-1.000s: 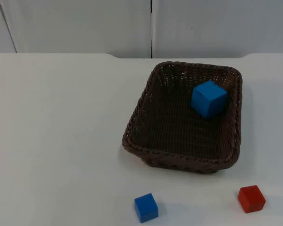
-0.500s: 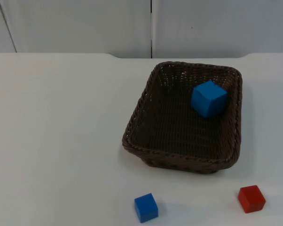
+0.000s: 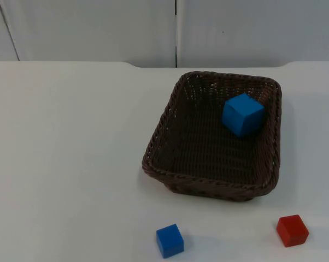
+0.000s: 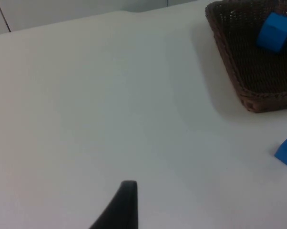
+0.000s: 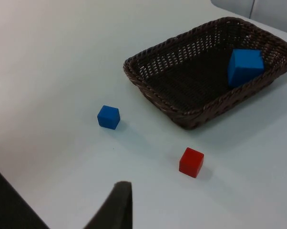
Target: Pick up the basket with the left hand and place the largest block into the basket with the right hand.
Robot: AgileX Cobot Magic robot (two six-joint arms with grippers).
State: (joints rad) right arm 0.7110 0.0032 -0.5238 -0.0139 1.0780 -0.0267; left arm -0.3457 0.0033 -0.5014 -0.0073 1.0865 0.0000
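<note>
The basket [image 3: 213, 180] before me is dark brown, woven in fine ribbed rows with a braided rim, and small pale gaps show through its far wall; the large block [image 3: 242, 114] lying in it is bright blue, its top face a shade lighter than its sides. On the plain white table [image 3: 71, 153] sit a small block [image 3: 170, 240] of a deeper blue and a small red block [image 3: 292, 230], both of one flat colour with no markings. My own fingertips [image 5: 116, 207] are matt black, and the partition wall [image 3: 99, 30] behind is pale grey with a dark vertical seam.
</note>
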